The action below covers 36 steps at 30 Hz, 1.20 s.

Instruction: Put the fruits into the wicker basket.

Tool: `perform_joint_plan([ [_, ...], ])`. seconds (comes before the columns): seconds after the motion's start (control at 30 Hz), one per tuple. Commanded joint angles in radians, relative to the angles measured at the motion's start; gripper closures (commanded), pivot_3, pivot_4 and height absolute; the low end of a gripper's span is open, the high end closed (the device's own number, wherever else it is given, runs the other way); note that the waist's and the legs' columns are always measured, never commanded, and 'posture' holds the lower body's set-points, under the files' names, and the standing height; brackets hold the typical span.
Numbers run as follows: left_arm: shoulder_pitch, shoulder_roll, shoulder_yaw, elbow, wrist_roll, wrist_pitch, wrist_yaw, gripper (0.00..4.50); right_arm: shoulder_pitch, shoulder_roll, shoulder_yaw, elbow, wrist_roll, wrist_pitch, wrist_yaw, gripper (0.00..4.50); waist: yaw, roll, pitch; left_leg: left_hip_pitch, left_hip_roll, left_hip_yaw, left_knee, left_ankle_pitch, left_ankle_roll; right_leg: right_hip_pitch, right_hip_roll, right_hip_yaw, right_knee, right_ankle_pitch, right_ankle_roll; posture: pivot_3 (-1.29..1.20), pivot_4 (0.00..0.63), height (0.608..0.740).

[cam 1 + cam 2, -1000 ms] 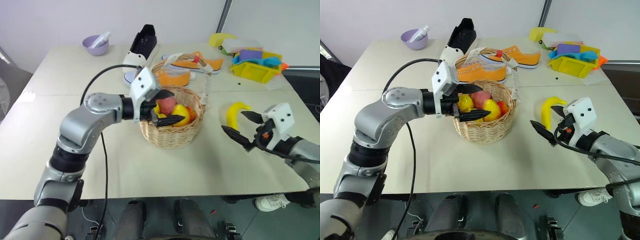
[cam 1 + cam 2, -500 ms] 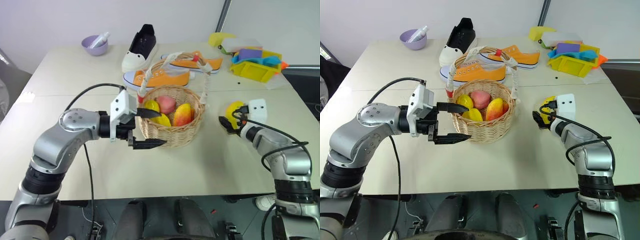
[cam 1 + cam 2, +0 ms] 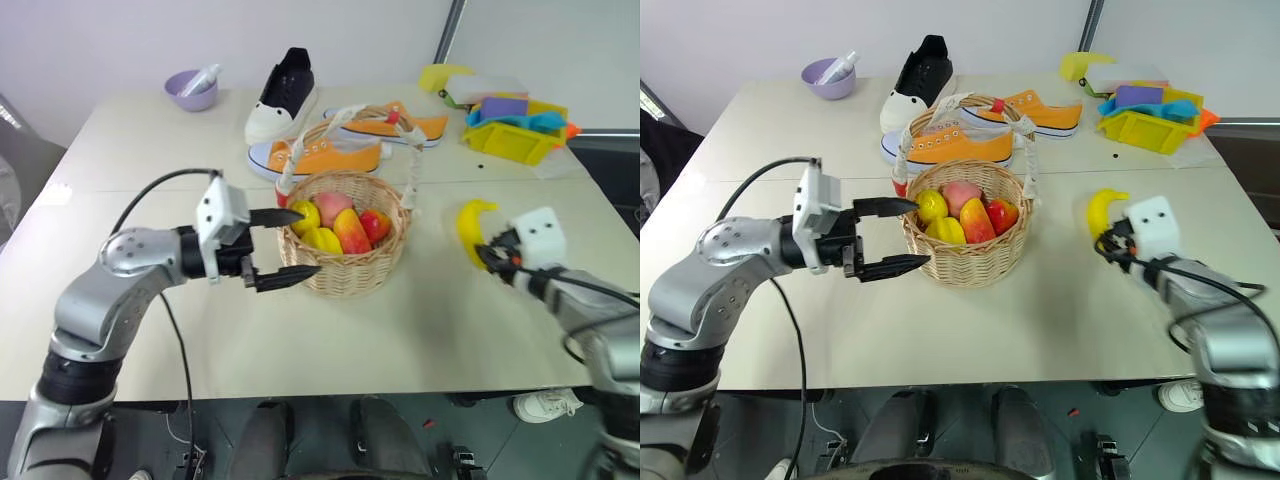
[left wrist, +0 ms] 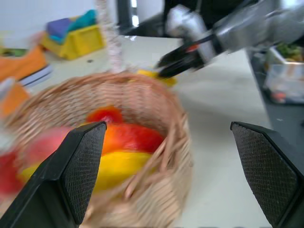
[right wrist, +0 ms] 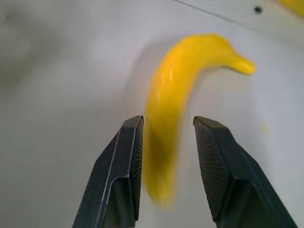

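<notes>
Yellow, glossy and curved: the banana [image 5: 176, 114] is listed as the one fruit lying outside the wicker basket [image 3: 965, 255], on the tabletop [image 3: 1040, 320] well to the right of it. Its lower part is seen between the two black fingers of the right gripper [image 5: 166, 166], which are narrowed around it; a thin gap is visible on each side, so whether the pads are touching cannot be told, and a firm hold is not shown. The curved stalk end points away from the gripper, beyond the fingertips.

Risks noted, as judgement:
- Slip: the skin is smooth and rounded, and only the lower end is bracketed, so the banana could be squeezed out forward or swung downward once lifted.
- Push-off: if the fingers are closed off-centre, the fruit could be rolled across the table rather than caught.
- Snag: the tall cloth-wrapped handle [image 3: 1025, 135] arches over the basket and could be struck on the way in.
- Crowding: the basket already holds a mango [image 3: 973, 220] and several other fruits, so a careless drop could bounce out.
- Arm conflict: the left gripper [image 3: 890, 236] is held wide apart, empty, just beside the basket's left rim, and could be met if it is not cleared.
</notes>
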Motion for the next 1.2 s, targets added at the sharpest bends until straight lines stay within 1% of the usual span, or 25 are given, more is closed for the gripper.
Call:
perform_joint_plan([
  [0.03, 0.034, 0.021, 0.025, 0.038, 0.037, -0.091, -0.038, 0.00, 0.197, -0.076, -0.170, -0.222, 0.129, -0.109, 0.305, 2.76, -0.001, 0.000, 0.000, 0.000, 0.000, 0.000, 0.000, 0.000, 0.000, 0.001, 0.000, 0.000, 0.000, 0.000, 0.000, 0.00, 0.150, 0.721],
  [0.07, 0.041, 0.023, 0.027, 0.059, 0.044, -0.107, -0.046, 0.00, 0.252, -0.087, -0.212, -0.264, 0.177, -0.105, 0.370, 2.76, -0.002, -0.001, 0.000, 0.001, 0.000, 0.000, 0.000, 0.000, 0.000, 0.001, 0.000, 0.000, 0.000, 0.000, 0.000, 0.00, 0.150, 0.721],
  [0.1, 0.042, 0.023, 0.027, 0.081, 0.049, -0.117, -0.051, 0.00, 0.281, -0.091, -0.235, -0.281, 0.203, -0.096, 0.397, 2.76, -0.003, -0.001, 0.000, 0.002, 0.001, -0.001, 0.000, 0.000, 0.000, 0.002, 0.001, 0.000, 0.000, 0.000, 0.000, 0.00, 0.150, 0.721],
  [0.13, 0.038, 0.022, 0.023, 0.108, 0.062, -0.134, -0.055, 0.00, 0.288, -0.098, -0.225, -0.273, 0.185, -0.106, 0.394, 2.76, -0.006, -0.001, 0.000, 0.002, 0.002, -0.001, 0.000, 0.000, 0.000, 0.002, 0.002, -0.001, 0.000, 0.000, 0.000, 0.00, 0.150, 0.721],
  [0.2, 0.025, 0.017, 0.015, 0.143, 0.073, -0.159, -0.064, 0.00, 0.257, -0.102, -0.169, -0.227, 0.120, -0.132, 0.348, 2.76, -0.012, -0.002, 0.000, 0.003, 0.003, 0.001, 0.000, 0.000, 0.000, 0.003, 0.002, 0.001, 0.000, 0.001, -0.001, 0.00, 0.150, 0.721],
  [0.27, 0.008, 0.008, 0.014, 0.142, 0.059, -0.159, -0.073, 0.00, 0.181, -0.079, -0.085, -0.160, 0.051, -0.146, 0.276, 2.76, -0.011, -0.002, 0.001, 0.004, 0.003, 0.004, 0.002, 0.000, 0.000, 0.002, 0.002, 0.002, -0.001, 0.001, -0.008, 0.00, 0.150, 0.721],
  [0.3, -0.001, 0.005, 0.012, 0.131, 0.047, -0.149, -0.075, 0.00, 0.139, -0.061, -0.050, -0.129, 0.028, -0.144, 0.243, 2.76, -0.009, -0.003, 0.001, 0.004, 0.003, 0.004, 0.003, 0.000, 0.000, 0.002, 0.002, 0.002, -0.001, 0.001, -0.009, 0.00, 0.150, 0.721],
  [0.4, -0.016, 0.004, -0.001, 0.077, 0.024, -0.129, -0.089, 0.00, 0.014, 0.015, 0.015, -0.036, 0.017, -0.095, 0.165, 2.03, -0.006, -0.004, 0.001, 0.003, 0.003, 0.004, 0.003, 0.000, -0.001, 0.002, 0.002, 0.002, -0.001, 0.001, -0.010, 0.00, 0.150, 0.721],
  [0.47, -0.021, 0.017, -0.017, 0.025, 0.007, -0.101, -0.104, 0.00, -0.063, 0.047, 0.072, 0.048, -0.059, -0.107, 0.094, 0.96, -0.004, -0.003, 0.001, 0.002, 0.003, 0.004, 0.003, 0.000, -0.001, 0.000, 0.002, 0.002, 0.000, 0.003, -0.006, 0.00, 0.150, 0.721],
  [0.53, -0.030, 0.026, -0.026, -0.016, -0.008, -0.073, -0.104, 0.00, -0.142, 0.084, 0.097, 0.147, -0.116, -0.109, 0.010, 0.05, -0.004, -0.003, 0.001, 0.001, 0.003, 0.004, 0.002, 0.000, -0.001, -0.001, 0.002, 0.002, 0.000, 0.003, -0.005, 0.00, 0.150, 0.721],
  [0.67, -0.057, 0.035, -0.033, -0.075, -0.031, -0.026, -0.086, 0.00, -0.263, 0.168, 0.086, 0.297, -0.106, -0.046, -0.063, 0.05, -0.004, -0.003, 0.001, 0.000, 0.003, 0.004, 0.001, 0.000, -0.001, -0.002, 0.001, 0.002, 0.000, 0.003, -0.005, 0.00, 0.150, 0.721],
  [0.77, -0.067, 0.040, -0.038, -0.088, -0.024, -0.020, -0.083, 0.00, -0.305, 0.201, 0.081, 0.358, -0.110, -0.030, -0.096, 0.05, -0.005, -0.003, 0.001, 0.001, 0.003, 0.004, 0.001, 0.000, -0.001, -0.002, 0.002, 0.002, 0.000, 0.003, -0.005, 0.00, 0.150, 0.721],
  [0.83, -0.071, 0.041, -0.036, -0.091, -0.026, -0.015, -0.080, 0.00, -0.317, 0.211, 0.079, 0.374, -0.102, -0.025, -0.093, 0.05, -0.006, -0.003, 0.001, 0.001, 0.003, 0.005, 0.001, 0.000, -0.001, -0.002, 0.002, 0.002, 0.001, 0.003, -0.005, 0.00, 0.150, 0.721],
  [0.93, -0.067, 0.044, -0.035, -0.089, -0.021, -0.015, -0.078, 0.00, -0.324, 0.216, 0.069, 0.381, -0.097, -0.032, -0.099, 0.85, -0.006, -0.003, 0.001, 0.001, 0.003, 0.005, 0.001, 0.000, -0.001, -0.002, 0.002, 0.002, 0.001, 0.003, -0.005, 0.00, 0.150, 0.721],
  [1.03, -0.050, 0.046, -0.040, -0.077, -0.003, -0.029, -0.076, 0.00, -0.313, 0.210, 0.056, 0.350, -0.095, -0.032, -0.102, 2.34, -0.006, -0.003, 0.001, 0.001, 0.003, 0.005, 0.001, 0.000, -0.001, -0.002, 0.003, 0.002, 0.001, 0.003, -0.005, 0.00, 0.150, 0.721],
  [1.07, -0.045, 0.043, -0.040, -0.073, 0.001, -0.030, -0.071, 0.00, -0.304, 0.207, 0.052, 0.332, -0.094, -0.030, -0.101, 2.98, -0.006, -0.003, 0.001, 0.001, 0.003, 0.005, 0.001, 0.000, -0.001, -0.002, 0.003, 0.002, 0.001, 0.003, -0.005, 0.00, 0.150, 0.721],
  [1.13, -0.036, 0.035, -0.038, -0.070, 0.003, -0.029, -0.061, 0.00, -0.286, 0.201, 0.045, 0.301, -0.094, -0.028, -0.101, 3.96, -0.006, -0.003, 0.001, 0.001, 0.003, 0.004, 0.001, 0.000, -0.001, -0.002, 0.003, 0.002, 0.001, 0.003, -0.005, 0.00, 0.150, 0.721],
  [1.17, -0.020, 0.024, -0.035, -0.063, 0.013, -0.040, -0.046, 0.00, -0.257, 0.187, 0.036, 0.257, -0.095, -0.025, -0.094, 4.06, -0.006, -0.002, 0.001, 0.001, 0.003, 0.004, 0.001, 0.000, -0.001, -0.002, 0.003, 0.002, 0.001, 0.003, -0.005, 0.00, 0.150, 0.721],
  [1.2, -0.004, 0.012, -0.031, -0.054, 0.024, -0.053, -0.029, 0.00, -0.227, 0.174, 0.024, 0.210, -0.093, -0.019, -0.085, 4.06, -0.004, -0.002, 0.001, 0.001, 0.003, 0.004, 0.001, 0.000, -0.001, -0.002, 0.003, 0.002, 0.001, 0.003, -0.005, 0.00, 0.150, 0.721],
])
